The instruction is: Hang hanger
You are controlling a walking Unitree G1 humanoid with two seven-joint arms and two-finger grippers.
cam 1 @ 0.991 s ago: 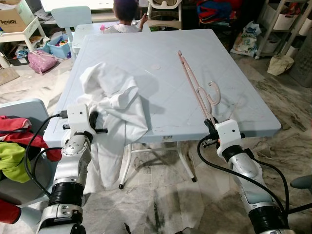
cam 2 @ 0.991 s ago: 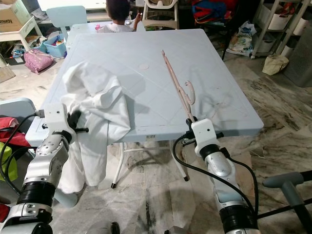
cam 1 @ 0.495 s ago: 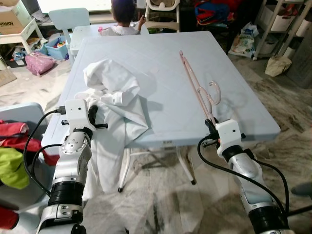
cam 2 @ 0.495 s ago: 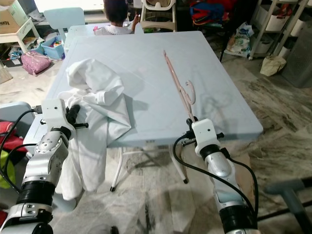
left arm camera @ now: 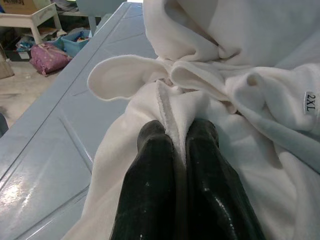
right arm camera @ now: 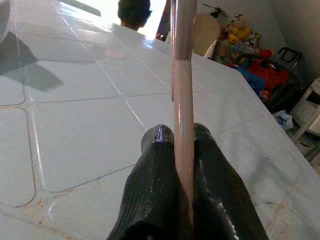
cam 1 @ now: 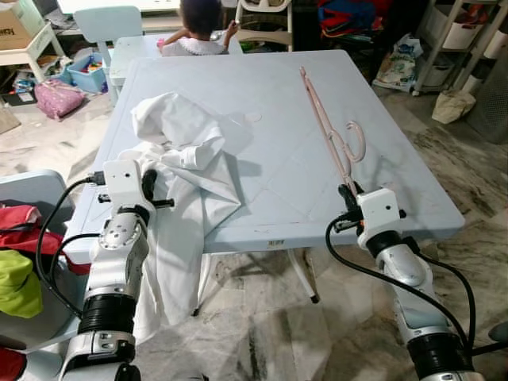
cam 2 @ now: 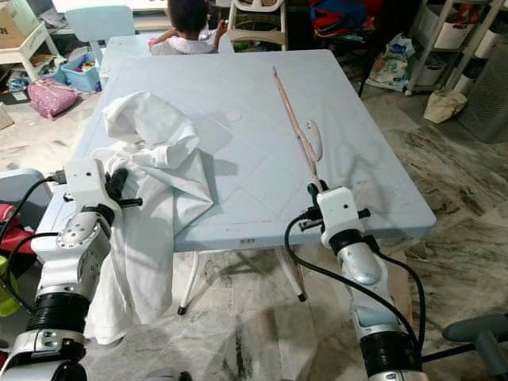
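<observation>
Pink hanger (cam 1: pixel 327 127) is held above the tabletop (cam 1: pixel 270 95) at right, right gripper (right arm camera: pixel 182 137) clenched on its end. Left gripper (left arm camera: pixel 175 132) pinches the shirt (cam 1: pixel 186 159). Best keep both grips firm while threading.

Four views: head stereo pair, two wrist cameras.
Eye views: high, facing forward and down over the light-blue table (cam 1: pixel 262 119), both arms in the foreground; the two share the whole tabletop. Left wrist view: very near, along the left gripper (left arm camera: pixel 176 137) into the white garment (left arm camera: pixel 260 100). Right wrist view: very near, low along the right gripper (right arm camera: pixel 182 135) and pink hanger (right arm camera: pixel 183 90), facing the seated person (right arm camera: pixel 134 12).
</observation>
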